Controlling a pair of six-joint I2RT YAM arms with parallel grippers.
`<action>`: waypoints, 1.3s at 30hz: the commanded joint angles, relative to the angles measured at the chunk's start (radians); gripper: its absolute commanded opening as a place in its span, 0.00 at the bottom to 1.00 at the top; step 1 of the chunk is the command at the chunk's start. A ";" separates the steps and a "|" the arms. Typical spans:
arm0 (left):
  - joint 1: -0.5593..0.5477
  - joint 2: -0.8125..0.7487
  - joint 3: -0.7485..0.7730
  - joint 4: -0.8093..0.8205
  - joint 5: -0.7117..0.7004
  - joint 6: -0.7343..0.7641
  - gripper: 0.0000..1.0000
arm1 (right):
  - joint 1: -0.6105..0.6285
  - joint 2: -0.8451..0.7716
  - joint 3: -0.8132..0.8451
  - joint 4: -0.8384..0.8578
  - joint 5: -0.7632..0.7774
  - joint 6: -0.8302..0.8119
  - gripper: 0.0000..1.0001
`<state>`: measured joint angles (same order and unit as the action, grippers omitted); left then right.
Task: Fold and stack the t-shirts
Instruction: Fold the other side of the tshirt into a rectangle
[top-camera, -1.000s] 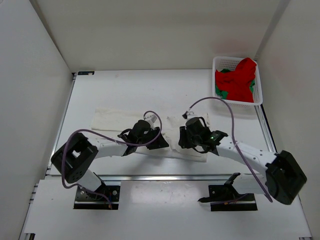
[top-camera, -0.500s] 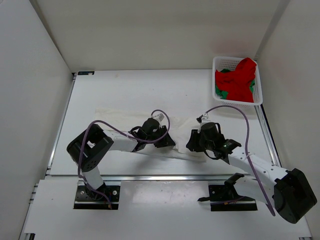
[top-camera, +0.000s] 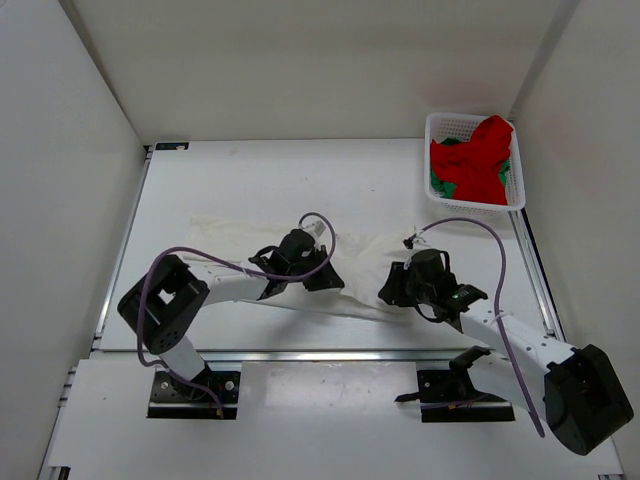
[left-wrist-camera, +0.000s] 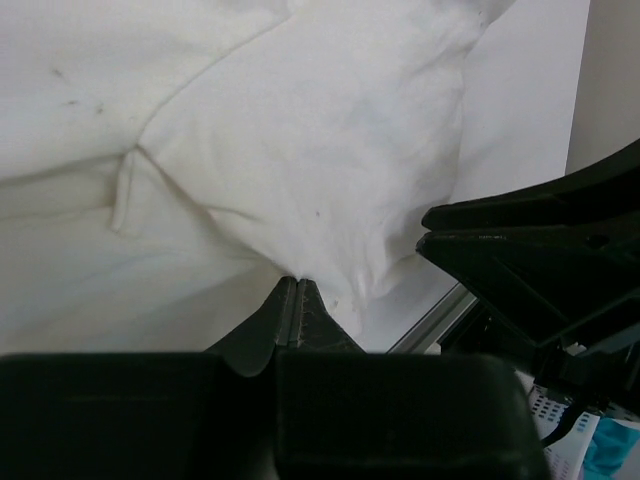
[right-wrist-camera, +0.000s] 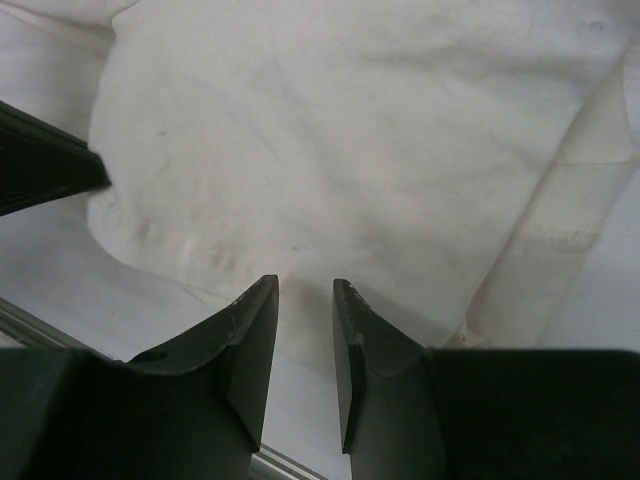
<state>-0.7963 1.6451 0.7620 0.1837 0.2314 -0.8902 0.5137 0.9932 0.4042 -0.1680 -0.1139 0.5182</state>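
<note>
The white t-shirt (top-camera: 235, 240) lies spread across the middle of the table (top-camera: 250, 170), a long rumpled strip running from the left side toward the right, with both arms reaching onto its near edge; from the left wrist the cloth (left-wrist-camera: 330, 130) shows a seam and a sleeve fold, and from the right wrist it (right-wrist-camera: 350, 130) fills most of the view, creased and slightly soiled. The left gripper (top-camera: 325, 280) sits low on the shirt near its middle; its fingers (left-wrist-camera: 260, 335) are pressed fully together, and the cloth puckers into a small peak right at the closed tips (left-wrist-camera: 290, 290), so it has a pinch of the white t-shirt's edge. The right gripper (top-camera: 388, 292) rests just to the right of it, the two close but apart; its fingers (right-wrist-camera: 250, 340) stand partly open with a clear gap (right-wrist-camera: 305, 290), tips at the shirt's near hem, nothing held between them. The red t-shirt (top-camera: 480, 155) is bunched in the white basket (top-camera: 445, 120) at the far right corner of the table, spilling over its rim; the green t-shirt (top-camera: 440, 182) lies under it in the same basket, only scraps showing.
</note>
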 joint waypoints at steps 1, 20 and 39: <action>0.025 -0.076 0.040 -0.133 0.028 0.078 0.01 | -0.024 0.005 -0.002 0.053 -0.003 0.000 0.27; 0.156 -0.145 0.094 -0.271 0.074 0.171 0.63 | -0.420 0.139 0.153 0.215 -0.194 -0.030 0.34; 0.554 0.228 0.188 -0.073 0.152 0.060 0.58 | -0.509 0.496 0.228 0.483 -0.268 0.037 0.06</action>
<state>-0.2810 1.8774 0.9886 0.0612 0.3599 -0.8173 0.0051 1.4734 0.6044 0.2287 -0.3702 0.5400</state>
